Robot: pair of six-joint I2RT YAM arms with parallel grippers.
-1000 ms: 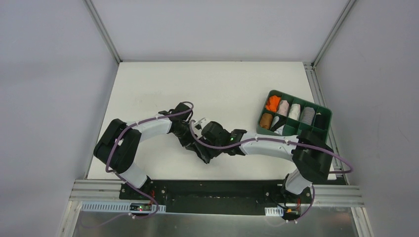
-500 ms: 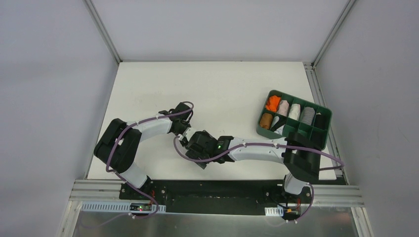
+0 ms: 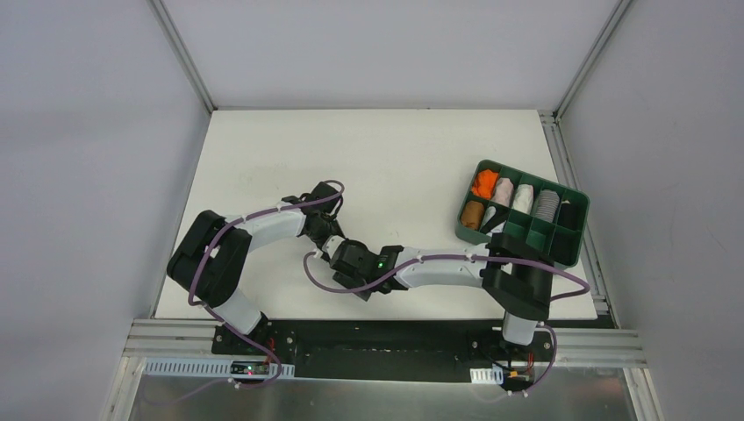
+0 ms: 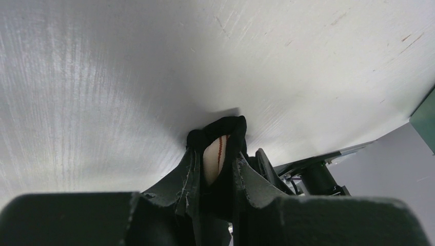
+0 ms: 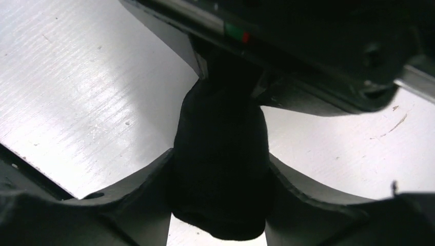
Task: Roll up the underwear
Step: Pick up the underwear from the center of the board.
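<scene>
Centrally, left pincer (image 4: 215, 154) clamped on underwear (image 4: 225, 125), right pincer (image 5: 219, 161) — apparently — clasping it, half-open.

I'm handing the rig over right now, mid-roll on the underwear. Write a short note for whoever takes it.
Left tool: shut on the underwear, with the pale waistband showing between its fingers.
Right tool: jaws stand either side of the black bundle and against it; a firm grip is not clear.
Where: the underwear is bunched between both tools at the near middle of the table. The green tray with other rolled garments is at the right.
Done: fabric gathered into a compact bundle.
Left: finish and tighten the roll.
</scene>
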